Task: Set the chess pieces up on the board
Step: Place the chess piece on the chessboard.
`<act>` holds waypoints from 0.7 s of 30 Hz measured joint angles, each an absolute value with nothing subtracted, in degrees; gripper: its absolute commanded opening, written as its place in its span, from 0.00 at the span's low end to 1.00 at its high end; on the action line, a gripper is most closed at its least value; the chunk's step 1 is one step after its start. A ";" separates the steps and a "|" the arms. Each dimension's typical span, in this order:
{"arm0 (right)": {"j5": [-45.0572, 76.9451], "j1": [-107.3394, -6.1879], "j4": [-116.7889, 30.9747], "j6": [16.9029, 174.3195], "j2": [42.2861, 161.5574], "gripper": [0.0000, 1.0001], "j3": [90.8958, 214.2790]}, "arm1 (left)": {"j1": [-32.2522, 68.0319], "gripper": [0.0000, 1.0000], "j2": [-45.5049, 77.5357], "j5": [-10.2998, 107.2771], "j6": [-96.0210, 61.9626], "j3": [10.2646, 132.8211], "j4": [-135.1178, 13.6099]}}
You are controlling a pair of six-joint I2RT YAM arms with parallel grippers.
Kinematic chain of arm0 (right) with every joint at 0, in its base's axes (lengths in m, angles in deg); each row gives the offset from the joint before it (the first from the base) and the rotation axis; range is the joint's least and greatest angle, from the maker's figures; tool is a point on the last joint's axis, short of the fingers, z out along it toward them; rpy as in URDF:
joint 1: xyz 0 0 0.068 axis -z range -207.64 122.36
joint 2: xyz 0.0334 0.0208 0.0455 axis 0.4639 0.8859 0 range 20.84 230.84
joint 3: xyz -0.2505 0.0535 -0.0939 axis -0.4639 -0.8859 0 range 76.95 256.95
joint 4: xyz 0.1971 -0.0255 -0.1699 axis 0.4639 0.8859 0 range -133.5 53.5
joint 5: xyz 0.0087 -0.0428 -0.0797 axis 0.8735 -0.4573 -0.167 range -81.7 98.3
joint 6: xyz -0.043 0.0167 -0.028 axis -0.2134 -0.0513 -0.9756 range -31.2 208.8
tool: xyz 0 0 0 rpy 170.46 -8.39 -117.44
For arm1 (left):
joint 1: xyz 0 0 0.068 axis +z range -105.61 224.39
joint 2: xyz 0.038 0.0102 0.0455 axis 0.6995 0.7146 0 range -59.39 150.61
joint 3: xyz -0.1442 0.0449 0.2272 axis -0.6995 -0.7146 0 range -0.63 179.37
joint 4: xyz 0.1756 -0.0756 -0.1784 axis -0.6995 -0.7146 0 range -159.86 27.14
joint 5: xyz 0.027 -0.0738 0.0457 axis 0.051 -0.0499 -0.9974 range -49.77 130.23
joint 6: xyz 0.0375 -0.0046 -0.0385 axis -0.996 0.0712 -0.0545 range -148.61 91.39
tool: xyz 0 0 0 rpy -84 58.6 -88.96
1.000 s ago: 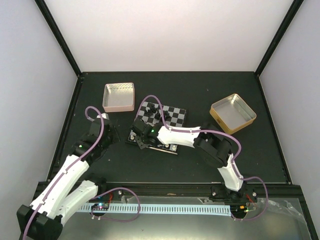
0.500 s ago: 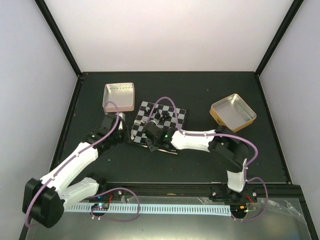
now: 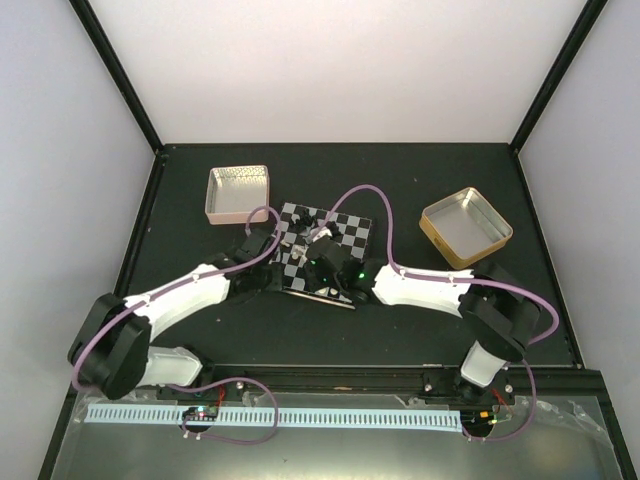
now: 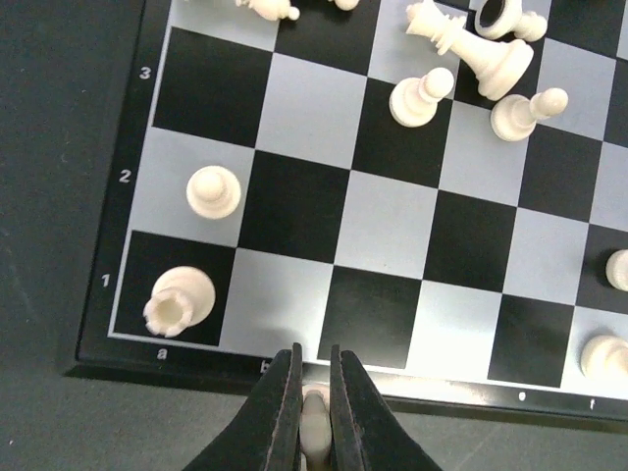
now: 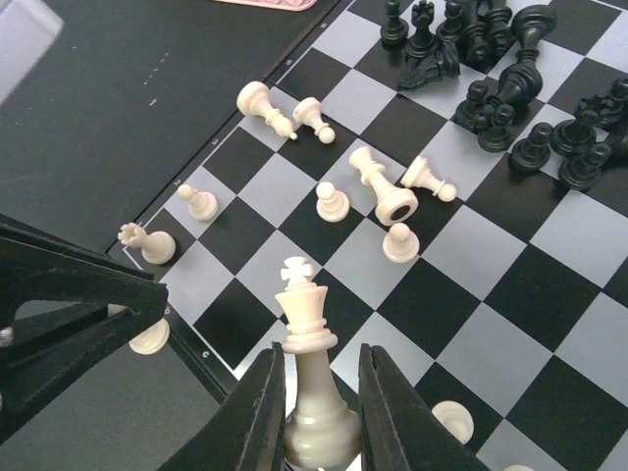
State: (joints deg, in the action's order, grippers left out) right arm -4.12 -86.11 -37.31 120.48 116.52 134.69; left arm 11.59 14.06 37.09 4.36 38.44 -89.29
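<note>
My left gripper [image 4: 315,355] has its fingers pressed almost together, pinching a small cream piece [image 4: 314,430] at the bottom centre of its wrist view, just over the lettered edge of the board [image 4: 373,226] — a rook [image 4: 182,299] and a pawn [image 4: 213,191] stand upright at the lower left. My right gripper [image 5: 322,353] pinches the white king [image 5: 306,304] by its base, upright at the bottom centre of its view above the board — toppled white pieces [image 5: 383,191] lie mid-frame and black pieces [image 5: 491,59] cluster at the upper right.

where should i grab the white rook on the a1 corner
I'd take the white rook by its round body just under the notched top, coming straight down: it stands upright. Close across the row, since a white pawn stands on the next square up the board.
</note>
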 measured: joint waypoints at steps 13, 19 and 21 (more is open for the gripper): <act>-5.13 -86.05 -38.70 121.18 115.82 0.09 133.11 | 9.80 0.05 21.95 28.89 5.78 40.37 -85.71; -5.08 -86.01 -38.84 121.33 115.58 0.10 133.09 | 9.80 0.13 23.17 28.50 6.46 40.39 -82.93; -5.11 -85.98 -38.86 121.33 115.54 0.10 133.09 | 9.80 0.16 23.24 28.50 6.68 40.39 -82.78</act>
